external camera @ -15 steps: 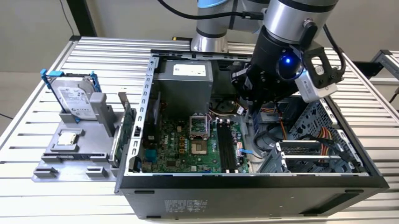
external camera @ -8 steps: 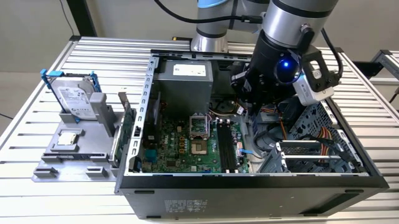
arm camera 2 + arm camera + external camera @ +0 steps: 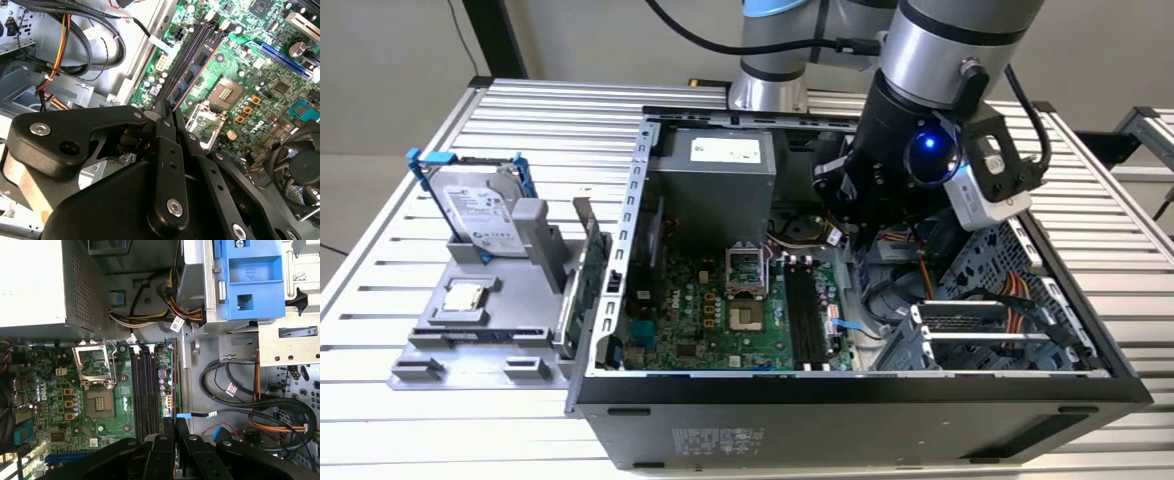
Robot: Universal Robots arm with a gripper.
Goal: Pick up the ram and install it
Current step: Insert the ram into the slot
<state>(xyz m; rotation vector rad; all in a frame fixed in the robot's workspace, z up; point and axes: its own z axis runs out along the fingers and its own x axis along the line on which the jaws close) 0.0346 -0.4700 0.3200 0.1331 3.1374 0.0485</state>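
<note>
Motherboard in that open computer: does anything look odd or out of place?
The processor socket sits empty, its metal frame flipped open. The gripper holds the ram edge-on beside the memory slots, not seated.

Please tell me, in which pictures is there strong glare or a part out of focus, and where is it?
In the first wrist view, the pale power supply box is washed out by glare. In the second wrist view, the claw is close and soft, while the ram and motherboard are sharper. In the exterior view, a blue light glows on the arm.
</note>
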